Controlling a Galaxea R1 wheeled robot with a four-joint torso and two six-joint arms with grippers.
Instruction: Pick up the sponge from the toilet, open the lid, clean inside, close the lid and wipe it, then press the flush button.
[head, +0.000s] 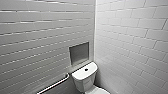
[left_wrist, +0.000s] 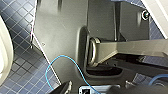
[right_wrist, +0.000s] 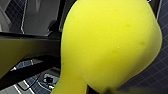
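Close against the right wrist camera, sponge (right_wrist: 110, 45), bright yellow, pinched at its narrowed end by the right gripper (right_wrist: 85, 87); toilet (head: 85, 80) and flush button (head: 86, 69) ahead beside the tiled wall (head: 37, 37); firm squeeze advised, lest it slip before reaching the bowl.

A dark grey plate (left_wrist: 60, 37), grey jointed bar (left_wrist: 130, 48), thin looping blue cable (left_wrist: 63, 56).
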